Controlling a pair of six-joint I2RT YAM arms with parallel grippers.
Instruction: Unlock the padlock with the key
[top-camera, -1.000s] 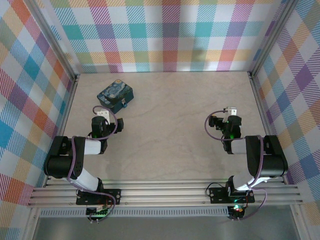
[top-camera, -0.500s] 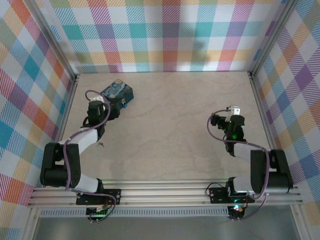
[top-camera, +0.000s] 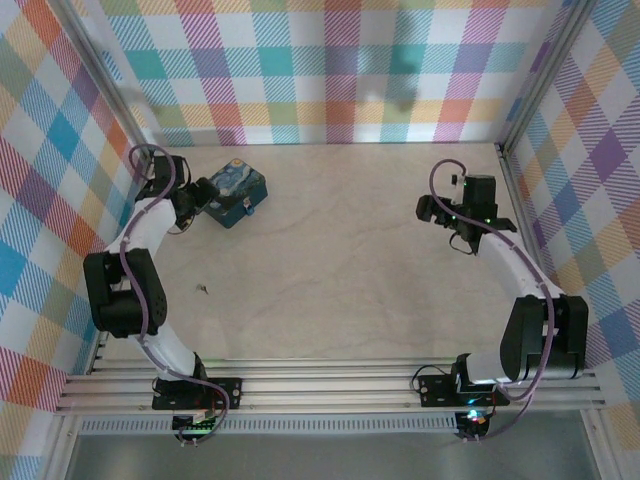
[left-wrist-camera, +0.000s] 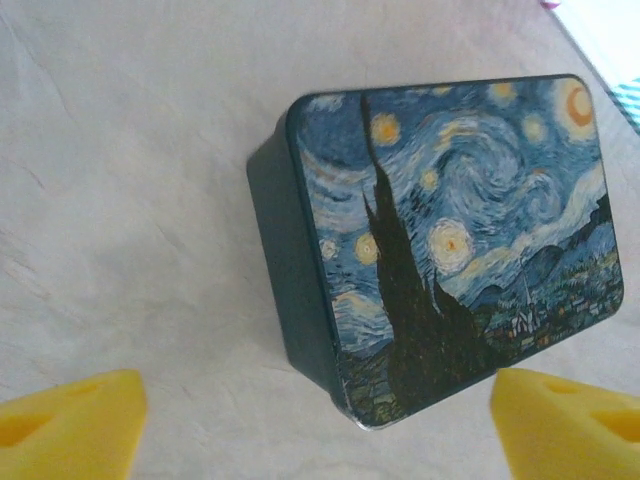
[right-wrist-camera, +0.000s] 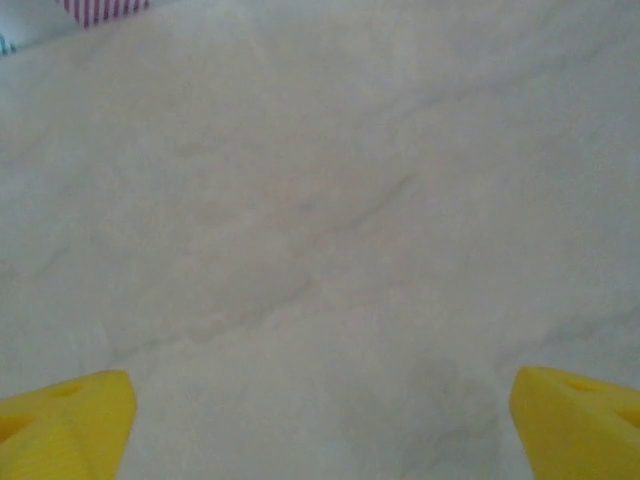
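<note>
At ten o'clock, left gripper (left-wrist-camera: 320, 430), jaws apart, facing tin (left-wrist-camera: 450, 230); likely padlock (top-camera: 251, 209) at tin's four o'clock; likely key (top-camera: 203, 290) at eight o'clock. At two o'clock, right gripper (right-wrist-camera: 320, 420), jaws apart above table (right-wrist-camera: 300, 200).

Even, diffuse overhead light keeps the top view bright and sharp across the table (top-camera: 340, 250), with faint grey shadows on the back wall (top-camera: 330, 70) at 12 o'clock. The left wrist view renders the tin (left-wrist-camera: 450, 250) crisply, its 9 o'clock side dark. The right wrist view is soft and hazy, with the yellow fingertips (right-wrist-camera: 60, 420) blurred at 7 and 5 o'clock.
</note>
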